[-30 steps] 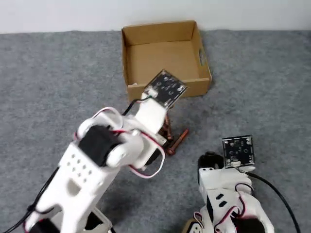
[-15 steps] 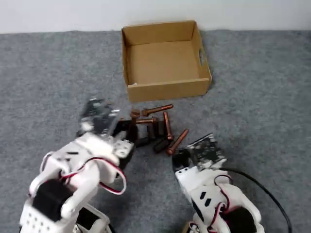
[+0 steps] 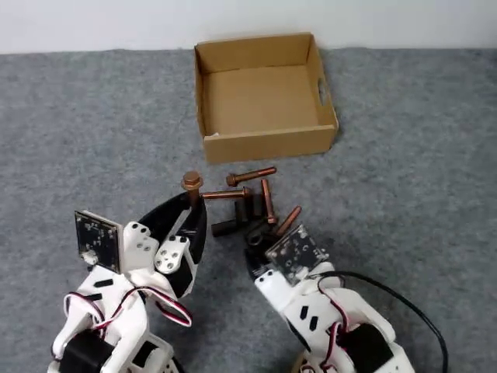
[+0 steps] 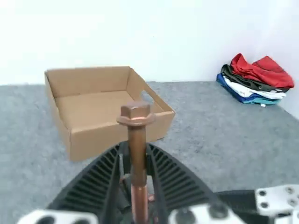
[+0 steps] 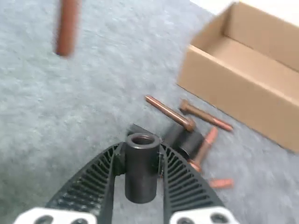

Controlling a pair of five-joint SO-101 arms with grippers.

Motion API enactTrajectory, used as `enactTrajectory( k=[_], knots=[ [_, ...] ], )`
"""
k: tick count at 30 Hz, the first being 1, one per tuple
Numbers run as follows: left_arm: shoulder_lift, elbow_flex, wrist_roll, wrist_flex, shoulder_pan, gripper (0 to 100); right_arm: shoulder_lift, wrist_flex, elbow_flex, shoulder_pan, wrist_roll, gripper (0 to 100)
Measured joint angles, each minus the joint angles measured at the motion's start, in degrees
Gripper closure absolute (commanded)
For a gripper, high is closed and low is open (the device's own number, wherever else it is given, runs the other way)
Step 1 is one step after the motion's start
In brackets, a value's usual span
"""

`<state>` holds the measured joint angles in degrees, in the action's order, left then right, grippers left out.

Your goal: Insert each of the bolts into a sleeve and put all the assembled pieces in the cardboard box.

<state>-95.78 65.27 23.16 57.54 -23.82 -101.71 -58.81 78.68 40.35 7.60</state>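
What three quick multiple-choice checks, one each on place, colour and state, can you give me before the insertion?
1. Where do the loose bolts lie? A) on the carpet by the cardboard box B) inside that box C) on a metal tray
2. What colour is the sleeve in the right gripper? A) copper B) black C) white
3. How is the left gripper? A) open, empty B) shut on a sleeve C) shut on an upright bolt
Answers: 1 A, they lie on the carpet before the empty box; 2 B, the right wrist view shows a black tube; 3 C, the copper shank stands between its closed jaws.
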Motion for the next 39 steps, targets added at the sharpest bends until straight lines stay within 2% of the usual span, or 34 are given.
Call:
enactTrajectory(
  k=[6,13,17,24,30,39],
  knots=[
    [-2.5,1.8,11.3,-2.5,-1.3,100,0.0,5.8,1.1,3.0,0.0,98.8],
    [-4.4,3.5,13.8,-6.7,-1.7,100,0.0,6.6,1.1,3.1,0.0,98.8],
    [-4.6,4.1,17.7,-8.6,-1.8,100,0.0,7.6,1.1,3.8,0.0,98.8],
    [-4.5,7.2,18.7,-9.1,-2.0,100,0.0,10.0,1.1,4.0,0.0,98.8],
    [-4.5,8.1,20.6,-9.1,-5.9,100,0.0,10.0,1.1,4.0,0.0,98.8],
    [-4.4,13.2,20.7,-16.4,-5.7,100,0.1,10.0,1.1,4.0,0.0,98.8]
  ],
)
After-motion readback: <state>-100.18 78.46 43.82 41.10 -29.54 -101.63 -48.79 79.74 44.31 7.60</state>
